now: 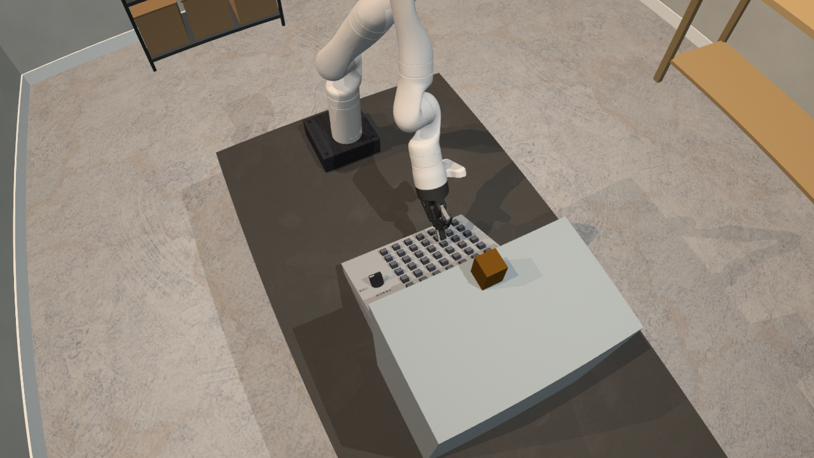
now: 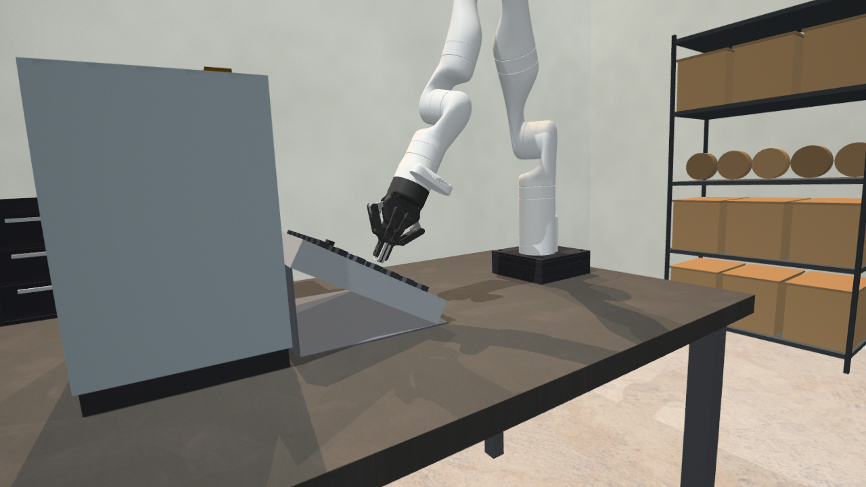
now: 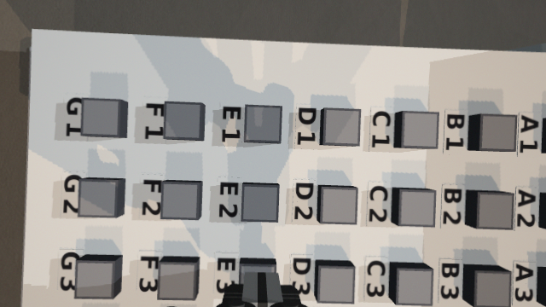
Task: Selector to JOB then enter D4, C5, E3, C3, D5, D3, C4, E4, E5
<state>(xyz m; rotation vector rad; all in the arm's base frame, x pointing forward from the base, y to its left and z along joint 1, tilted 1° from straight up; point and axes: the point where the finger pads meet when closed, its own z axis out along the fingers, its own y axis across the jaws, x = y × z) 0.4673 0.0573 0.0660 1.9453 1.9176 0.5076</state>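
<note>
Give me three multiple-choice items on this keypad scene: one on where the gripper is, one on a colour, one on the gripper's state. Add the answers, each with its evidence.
1. Over which key do the gripper's tips stand in the wrist view?
A. G1
B. E3
C. A2

2. What colour is the cube on top of the grey cabinet?
A. Brown
B. Blue
C. White

3. How does the gripper stand?
A. Wide open
B. Shut on the selector knob
C. Shut, holding nothing

Answers:
1. B: the gripper covers the lower part of key E3, in the third row.
2. A: the cube is brown against the pale cabinet top.
3. C: the fingers are pressed together with nothing between them, and the selector knob sits far off at the panel's other end.
</note>
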